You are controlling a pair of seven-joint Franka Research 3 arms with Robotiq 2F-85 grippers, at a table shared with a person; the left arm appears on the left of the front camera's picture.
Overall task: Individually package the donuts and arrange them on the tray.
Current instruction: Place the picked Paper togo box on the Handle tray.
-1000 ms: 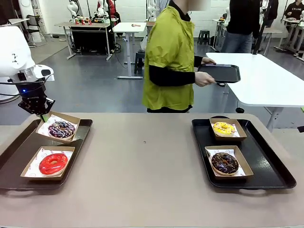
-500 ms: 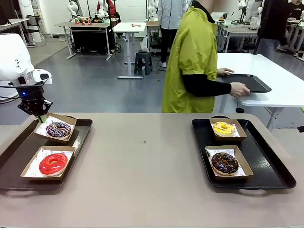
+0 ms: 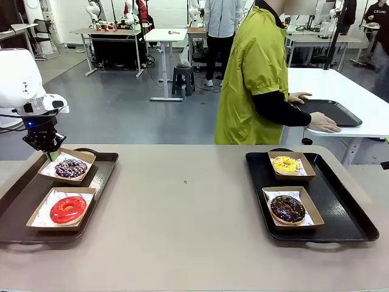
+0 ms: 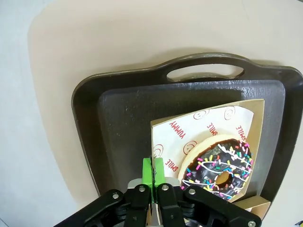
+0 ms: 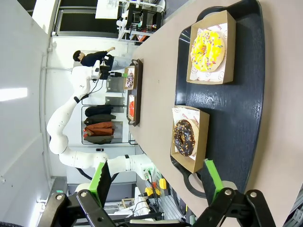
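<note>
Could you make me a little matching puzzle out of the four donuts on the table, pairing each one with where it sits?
Donuts:
1. red donut
2. purple donut
3. yellow donut
4. chocolate donut

Places:
A. right tray, far box
B. left tray, near box
C. right tray, near box
D. left tray, far box, just in front of the left gripper

Pairs: 1-B, 2-D, 3-A, 4-C
</note>
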